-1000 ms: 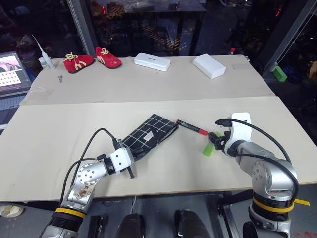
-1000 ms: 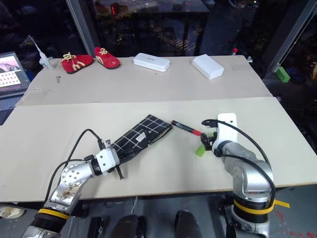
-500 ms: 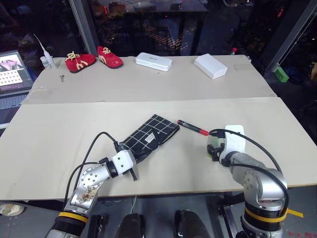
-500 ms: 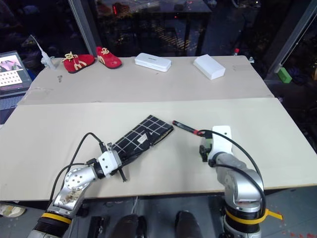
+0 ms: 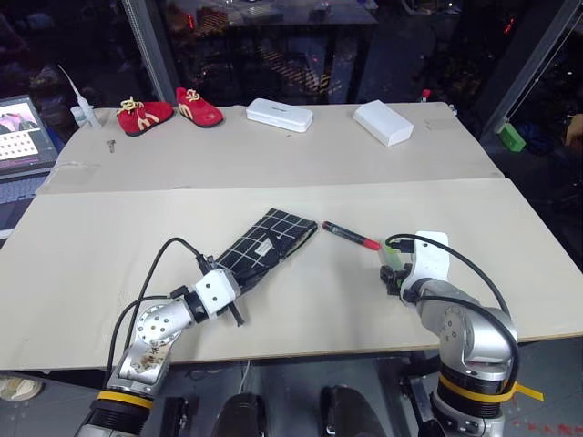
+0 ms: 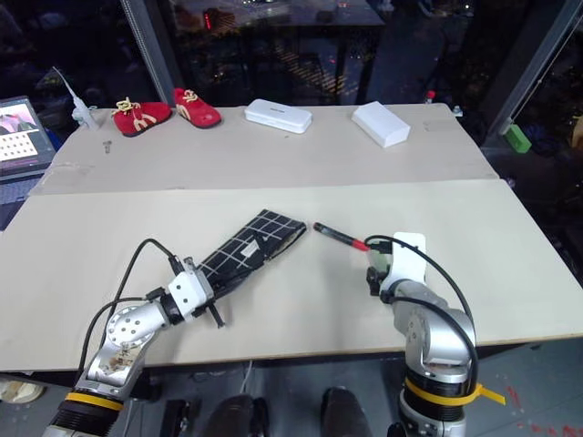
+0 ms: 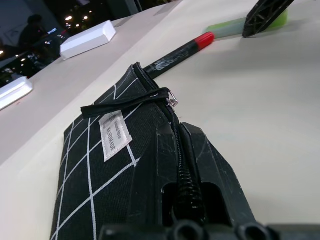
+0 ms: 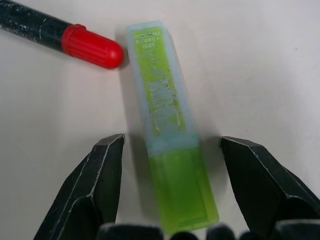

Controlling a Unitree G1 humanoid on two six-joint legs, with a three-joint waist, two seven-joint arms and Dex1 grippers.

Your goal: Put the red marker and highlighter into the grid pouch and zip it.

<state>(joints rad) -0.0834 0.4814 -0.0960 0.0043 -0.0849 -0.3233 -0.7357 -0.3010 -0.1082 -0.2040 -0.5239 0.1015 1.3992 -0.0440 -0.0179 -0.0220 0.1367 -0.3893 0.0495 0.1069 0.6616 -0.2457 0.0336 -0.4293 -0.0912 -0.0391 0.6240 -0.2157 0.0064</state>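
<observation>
Right gripper (image 8: 170, 150) low over the table (image 5: 109, 246), jaws spread wide, one finger (image 8: 102, 175) on each side of the highlighter (image 8: 167, 130). Gaps visible on both sides, no contact with it. Highlighter flat on the table, light-green, clear labelled end toward the marker (image 5: 351, 236). In the eye view mostly hidden behind the right wrist, only a green sliver (image 5: 392, 258) showing.

Marker flat on the table between pouch (image 5: 264, 244) and highlighter, black barrel, red cap. Cap end just beside the highlighter's far end; touching or not, cannot tell. Barrel's other end close to the pouch's far corner, apart from it.

Left gripper (image 5: 239, 293) pressed together on the pouch's near end, fingers (image 7: 200, 165) clamped along the zipper edge. Pouch lying diagonal on the table, near end at the left gripper, far end pointing toward the marker. Black fabric, white grid lines, white label (image 7: 114, 134) face up, pull cord (image 7: 120, 102) lying across the top by the slider. Open or zipped, cannot tell.

Back of table: two white boxes (image 5: 280, 114) (image 5: 383, 121), well apart from the work area; pair of red shoes (image 5: 168, 109) at back left; laptop (image 5: 20, 132) off the left edge. Small green block (image 5: 513, 137) off the table, far right.
</observation>
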